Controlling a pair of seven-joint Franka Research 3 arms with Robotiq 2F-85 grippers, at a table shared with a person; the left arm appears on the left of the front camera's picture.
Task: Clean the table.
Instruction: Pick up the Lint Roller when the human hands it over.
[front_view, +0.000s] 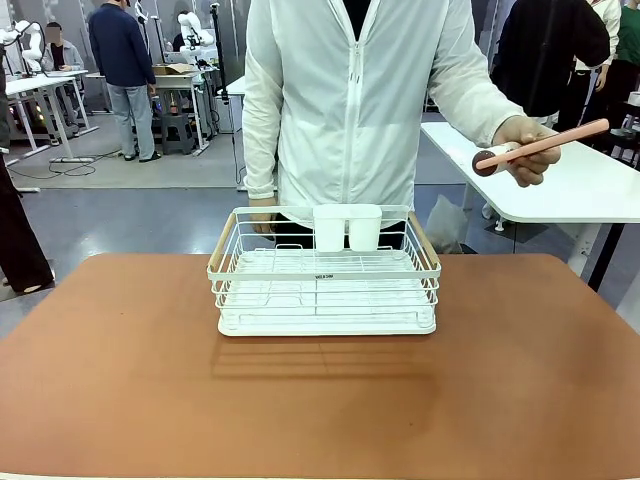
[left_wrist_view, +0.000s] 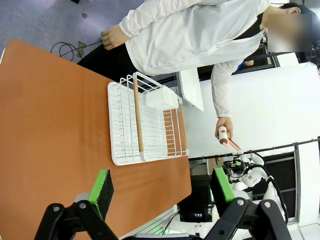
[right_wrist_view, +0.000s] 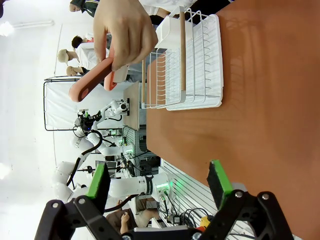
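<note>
The table (front_view: 320, 400) has a flat reddish-brown top and runs across the front view; it also lies in the left wrist view as the table (left_wrist_view: 50, 115) and in the right wrist view as the table (right_wrist_view: 260, 110). My left gripper (left_wrist_view: 161, 192) hangs open above the table's side edge, with nothing between its green pads (left_wrist_view: 102, 187). My right gripper (right_wrist_view: 157, 185) is open and empty too, off the table's other side. Across the table a person holds a pink-handled tool (front_view: 545, 144) with a dark round end in one hand (front_view: 528, 150), raised above table level.
A white wire rack (front_view: 324, 280) with wooden side handles and a white cup holder (front_view: 347, 227) stands mid-table toward the far edge. A white-topped table (front_view: 560, 185) sits behind at the right. Other people and benches stand farther back.
</note>
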